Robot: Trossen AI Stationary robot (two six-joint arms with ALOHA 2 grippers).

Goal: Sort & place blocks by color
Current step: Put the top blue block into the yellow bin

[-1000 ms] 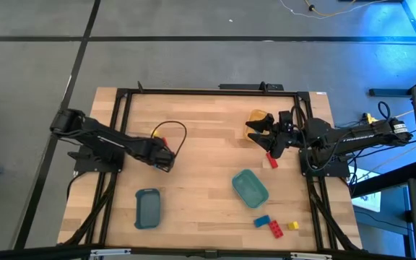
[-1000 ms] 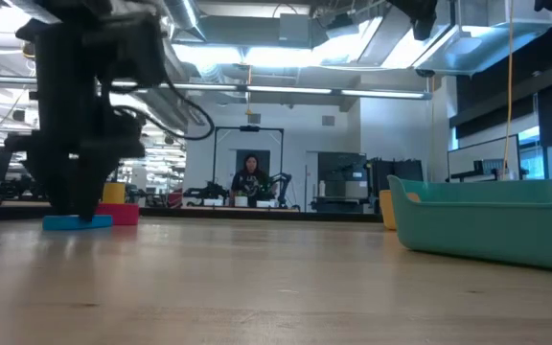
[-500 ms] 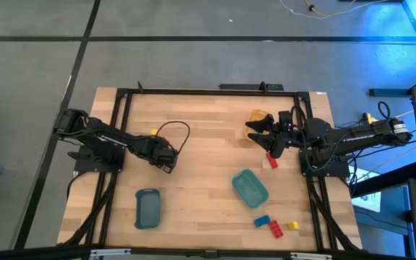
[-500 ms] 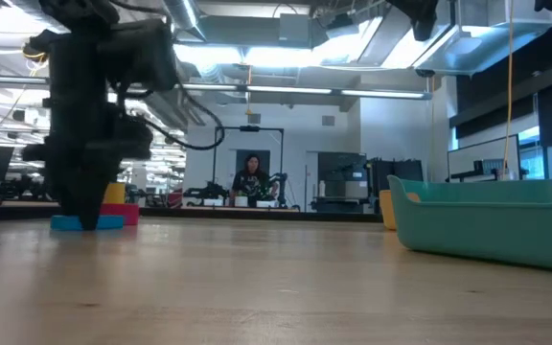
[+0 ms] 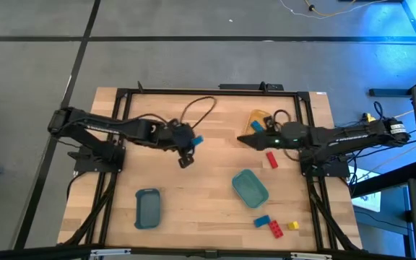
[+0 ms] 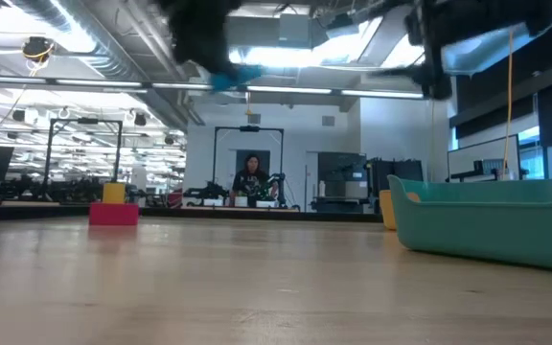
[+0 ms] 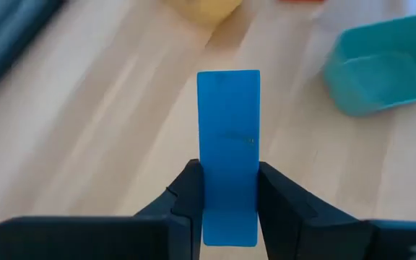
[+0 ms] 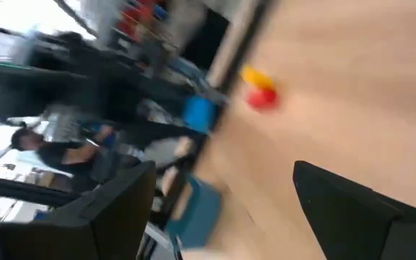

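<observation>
Blue block lifted over the middle of the worktop (image 5: pixel 208 209).
My left end effector (image 5: pixel 191 141) is clenched on a blue block (image 7: pixel 228 155), holding it off the wood; the slate tray (image 5: pixel 149 208) lies nearer the front edge. My right end effector (image 5: pixel 245 140) hangs with fingers spread and nothing between them, near a red block (image 5: pixel 271 159), with the teal tray (image 5: pixel 250 188) and three more blocks (image 5: pixel 274 225) beyond.

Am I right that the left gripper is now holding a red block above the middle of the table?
Not quite: the block clamped in the left gripper is blue, not red, as the left wrist view shows. It is indeed held above the middle of the table.
</observation>
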